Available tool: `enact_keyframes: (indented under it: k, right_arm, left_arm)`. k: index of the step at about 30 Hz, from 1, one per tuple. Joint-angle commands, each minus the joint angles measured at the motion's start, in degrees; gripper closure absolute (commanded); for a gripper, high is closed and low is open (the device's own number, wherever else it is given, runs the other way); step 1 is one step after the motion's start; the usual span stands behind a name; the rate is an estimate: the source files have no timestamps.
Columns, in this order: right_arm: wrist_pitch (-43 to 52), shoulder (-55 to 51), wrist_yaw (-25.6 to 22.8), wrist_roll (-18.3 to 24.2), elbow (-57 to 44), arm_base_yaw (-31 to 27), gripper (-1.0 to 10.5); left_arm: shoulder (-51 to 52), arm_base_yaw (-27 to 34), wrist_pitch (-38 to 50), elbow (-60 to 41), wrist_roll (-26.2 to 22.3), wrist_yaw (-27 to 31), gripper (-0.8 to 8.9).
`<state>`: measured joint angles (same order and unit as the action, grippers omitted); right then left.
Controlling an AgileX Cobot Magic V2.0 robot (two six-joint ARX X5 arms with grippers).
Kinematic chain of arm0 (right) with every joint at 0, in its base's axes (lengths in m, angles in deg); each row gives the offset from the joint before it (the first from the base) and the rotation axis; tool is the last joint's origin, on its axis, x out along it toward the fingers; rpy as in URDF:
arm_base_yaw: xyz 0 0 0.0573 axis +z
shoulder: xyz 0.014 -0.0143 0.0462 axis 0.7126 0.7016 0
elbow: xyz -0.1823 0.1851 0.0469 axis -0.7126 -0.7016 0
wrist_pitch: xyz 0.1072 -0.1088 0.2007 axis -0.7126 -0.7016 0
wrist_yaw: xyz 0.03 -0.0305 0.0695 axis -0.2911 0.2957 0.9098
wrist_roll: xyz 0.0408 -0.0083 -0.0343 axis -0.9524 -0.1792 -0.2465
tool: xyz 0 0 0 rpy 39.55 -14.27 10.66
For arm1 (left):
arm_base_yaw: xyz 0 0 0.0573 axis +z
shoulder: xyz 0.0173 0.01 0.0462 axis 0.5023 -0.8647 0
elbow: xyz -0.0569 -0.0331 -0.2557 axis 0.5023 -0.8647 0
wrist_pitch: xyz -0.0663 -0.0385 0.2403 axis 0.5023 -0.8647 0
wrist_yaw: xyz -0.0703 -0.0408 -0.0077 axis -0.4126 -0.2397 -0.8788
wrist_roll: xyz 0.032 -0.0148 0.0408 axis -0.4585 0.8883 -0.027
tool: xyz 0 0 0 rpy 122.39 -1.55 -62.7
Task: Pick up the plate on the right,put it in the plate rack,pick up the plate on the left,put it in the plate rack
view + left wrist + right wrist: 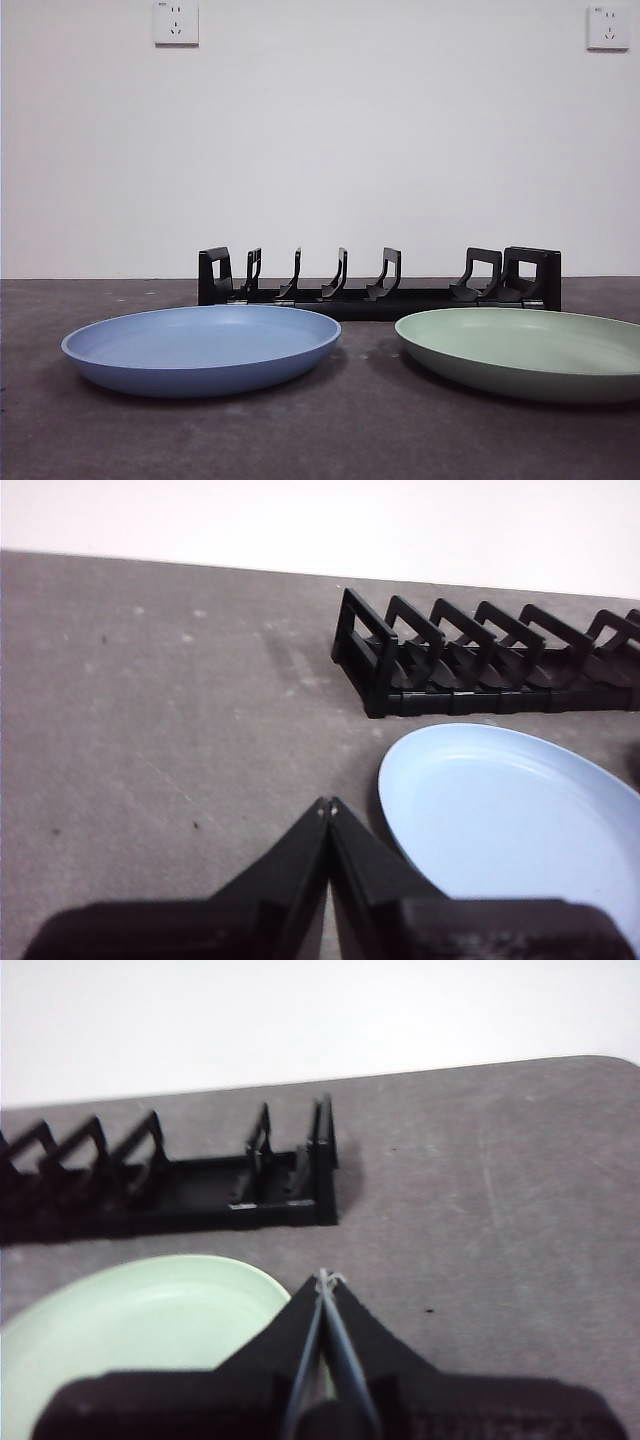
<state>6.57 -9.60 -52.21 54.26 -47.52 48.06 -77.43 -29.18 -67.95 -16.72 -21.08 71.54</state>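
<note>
Right now both plates lie flat, green plate [525, 350] lower right, blue plate [200, 345] lower left, before the plate rack [378, 285]; right gripper [323, 1278] and left gripper [327, 805] wait pressed together, so nothing's begun.

On the dark grey bench [330, 440], the long black plastic plate rack [380, 282] lies crosswise at the back. Before it lie two plates side by side and apart: the round blue plastic plate [200, 348] on the left, the round pale green plastic plate [525, 350] on the right. Each seems just clear of the rack.
</note>
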Motion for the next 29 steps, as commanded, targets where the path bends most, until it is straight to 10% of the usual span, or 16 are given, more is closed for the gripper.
enact_keyframes:
  k: [1, 13, 29]
  right_arm:
    - [0.28, -0.07, 0.07, -4.11, 2.23, 0.00, 9.6]
    - [-9.86, 11.76, 7.13, -5.64, 22.69, 0.00, 9.6]
    - [-49.09, 37.22, 18.01, 11.56, 57.57, 0.00, 9.6]
  left_arm:
    - [-0.04, 0.11, -1.51, 2.80, 2.62, -0.22, 8.19]
    - [-8.76, 0.11, -10.25, 20.00, 1.97, -6.23, 8.19]
    - [-30.08, 0.04, -39.47, 50.03, -12.96, -18.25, 8.20]
